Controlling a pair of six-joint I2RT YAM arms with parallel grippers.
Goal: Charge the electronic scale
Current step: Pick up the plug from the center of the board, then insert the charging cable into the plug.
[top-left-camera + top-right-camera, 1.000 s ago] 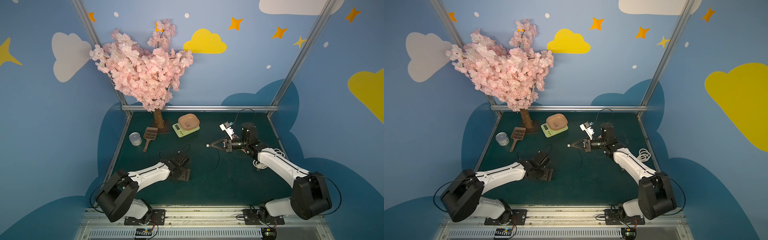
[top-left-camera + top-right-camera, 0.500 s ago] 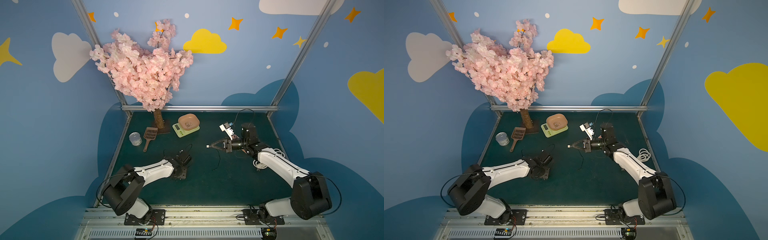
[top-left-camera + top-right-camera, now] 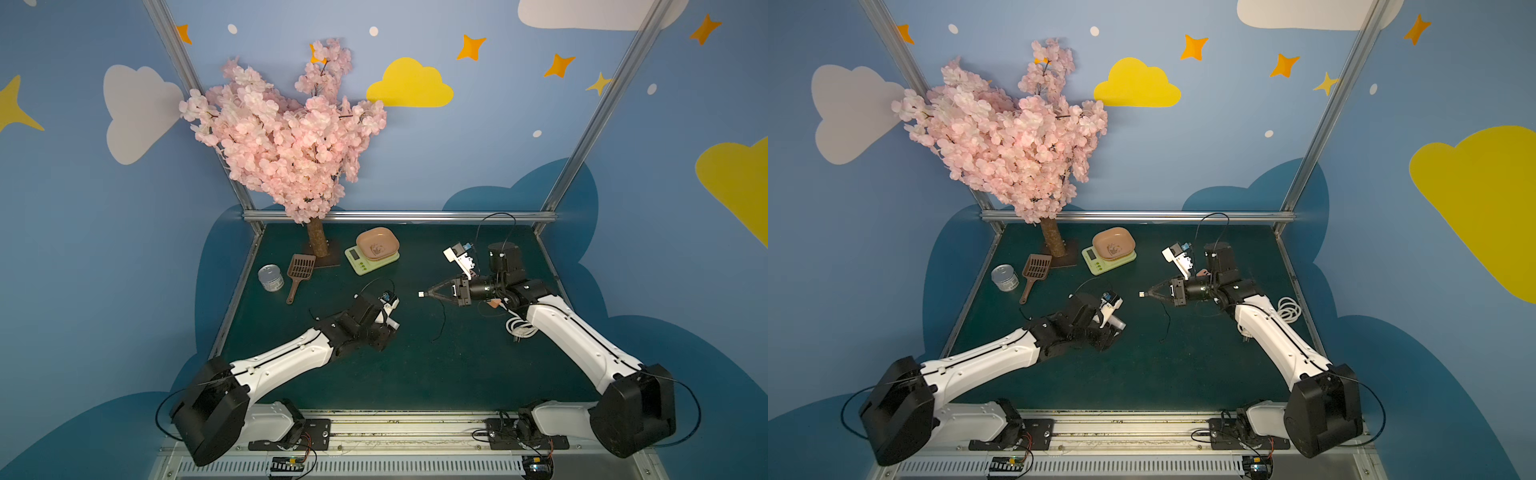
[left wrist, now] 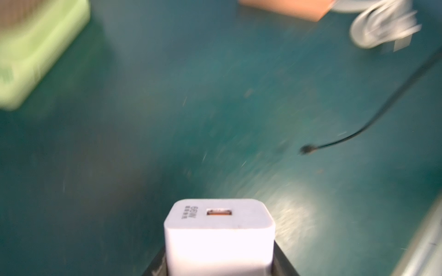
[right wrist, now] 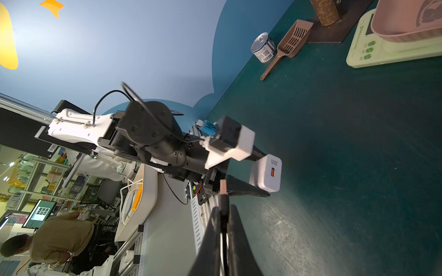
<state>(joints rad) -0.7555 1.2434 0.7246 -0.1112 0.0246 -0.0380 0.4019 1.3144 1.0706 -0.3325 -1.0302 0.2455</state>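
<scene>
The electronic scale (image 3: 362, 261), pale green with a pink dish (image 3: 377, 244) on top, stands at the back of the mat by the tree trunk; it also shows in a top view (image 3: 1100, 264) and in both wrist views (image 4: 35, 52) (image 5: 363, 50). My left gripper (image 4: 218, 262) is shut on a small white cube charger (image 4: 218, 236), its USB socket facing away from the wrist. The right wrist view shows that charger (image 5: 269, 173) held just above the mat. My right gripper (image 3: 424, 294) is shut on the USB plug (image 5: 223, 188) of a thin black cable (image 3: 442, 320), level and pointing at the left gripper.
A salmon-pink power strip (image 4: 287, 7) and its coiled white cord (image 3: 1289, 309) lie under my right arm. At the back left are a cherry-blossom tree (image 3: 286, 137), a brown scoop (image 3: 299, 270) and a tin can (image 3: 271, 277). The cable's loose end (image 4: 308, 149) rests on the mat.
My left gripper has closed on the charger, lifted off the mat and moved right towards the middle. The right arm and its plug have moved slightly to the right and towards the front.
</scene>
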